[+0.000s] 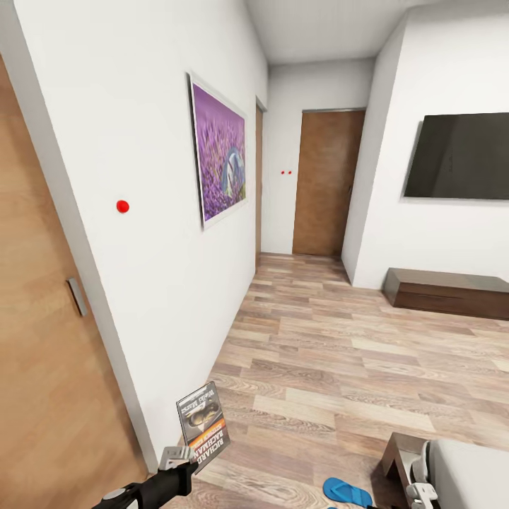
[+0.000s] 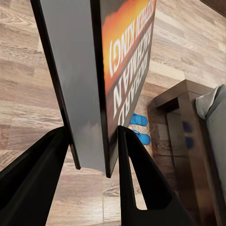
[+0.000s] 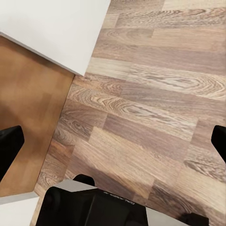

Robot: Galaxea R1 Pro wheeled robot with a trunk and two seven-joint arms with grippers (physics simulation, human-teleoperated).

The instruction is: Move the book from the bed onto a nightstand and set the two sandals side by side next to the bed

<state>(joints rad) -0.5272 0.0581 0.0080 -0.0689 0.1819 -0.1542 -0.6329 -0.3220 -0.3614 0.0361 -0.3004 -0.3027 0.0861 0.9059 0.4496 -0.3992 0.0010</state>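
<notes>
Orange-banded book (image 1: 202, 422) held upright, clamped in left gripper (image 1: 178, 458) above the wood-plank floor (image 1: 339, 367) by the white wall (image 1: 141, 212). Blue sandal (image 1: 346, 490) lies on floor beside bed (image 1: 459, 474) corner. Right gripper (image 3: 113, 150) fingers spread wide, nothing between.

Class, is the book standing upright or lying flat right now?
Upright: the book stands on edge, clamped between the left tool's fingers above the floor.
</notes>
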